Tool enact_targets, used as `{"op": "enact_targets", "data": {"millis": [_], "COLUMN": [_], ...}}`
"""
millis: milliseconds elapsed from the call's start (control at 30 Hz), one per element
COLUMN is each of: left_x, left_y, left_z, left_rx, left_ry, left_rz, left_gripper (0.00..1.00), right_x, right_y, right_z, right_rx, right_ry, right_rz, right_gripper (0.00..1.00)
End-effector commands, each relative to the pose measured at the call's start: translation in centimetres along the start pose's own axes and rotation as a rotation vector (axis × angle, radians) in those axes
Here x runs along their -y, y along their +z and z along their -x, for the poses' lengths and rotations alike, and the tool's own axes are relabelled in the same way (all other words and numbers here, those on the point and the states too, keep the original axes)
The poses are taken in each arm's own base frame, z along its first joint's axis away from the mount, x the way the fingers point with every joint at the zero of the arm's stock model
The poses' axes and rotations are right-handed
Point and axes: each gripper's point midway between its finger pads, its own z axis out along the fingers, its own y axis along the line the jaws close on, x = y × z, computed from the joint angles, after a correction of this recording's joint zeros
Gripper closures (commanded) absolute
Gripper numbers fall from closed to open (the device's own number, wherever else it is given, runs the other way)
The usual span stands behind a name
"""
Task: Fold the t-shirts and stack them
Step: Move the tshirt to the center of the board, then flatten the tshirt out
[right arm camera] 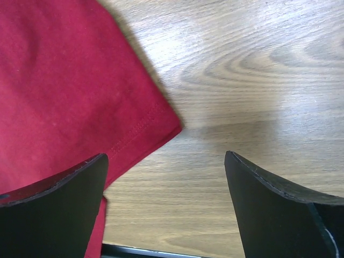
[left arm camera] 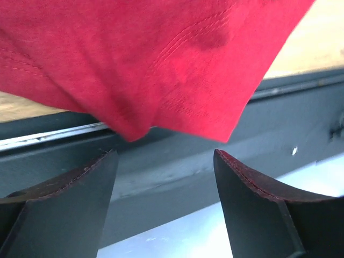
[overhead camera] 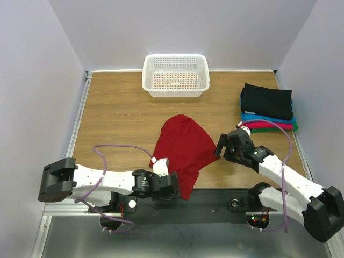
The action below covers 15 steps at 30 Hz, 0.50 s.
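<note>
L fingers [left arm camera: 64, 204] + R fingers [right arm camera: 54, 204] released, spread apart; red tee [overhead camera: 183, 148] edge near both, ungripped.

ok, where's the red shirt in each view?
Top external: red shirt at centre, reaching the near edge of the table.
Left wrist: fills the top, hem hanging over the edge.
Right wrist: left half, hemmed corner near centre.
Shared landmark: the wood table.
</note>
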Motion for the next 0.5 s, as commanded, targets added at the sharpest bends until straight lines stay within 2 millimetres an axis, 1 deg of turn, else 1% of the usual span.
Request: {"op": "enact_targets", "data": {"millis": [0,33,100,167,233,267,467], "left_x": [-0.1,0.7,1.0,0.5,-0.6,-0.7,-1.3], "left_y": [-0.2,-0.3,-0.3,-0.3,-0.3,-0.3,0.3], "left_z": [1.9,2.4,2.6,2.9,3.1,3.1,2.8], "left_rx": [0.114,0.133,0.144,0.159,0.164,0.164,0.155], "left_ry": [-0.052,-0.048,-0.051,-0.076,-0.083,-0.091,-0.082], "left_rz": [0.118,0.105,0.101,0.115,0.15,0.153,0.168], "left_gripper": [0.19,0.2,0.22,0.26,0.3,0.32,0.36], "right_x": [-0.5,-0.3,-0.3,-0.1,0.1,0.1,0.6], "right_y": [-0.1,0.0,0.0,0.0,0.2,0.2,0.7], "right_z": [1.0,0.8,0.7,0.7,0.6,0.6,0.4], "right_rx": [0.054,0.048,0.049,0.051,0.051,0.05,0.039], "right_ry": [0.024,0.022,0.022,0.018,0.021,0.02,0.021], "right_rz": [0.013,0.011,0.012,0.005,-0.003,-0.004,-0.042], "right_gripper": [0.06,0.06,0.07,0.07,0.07,0.07,0.07]}}
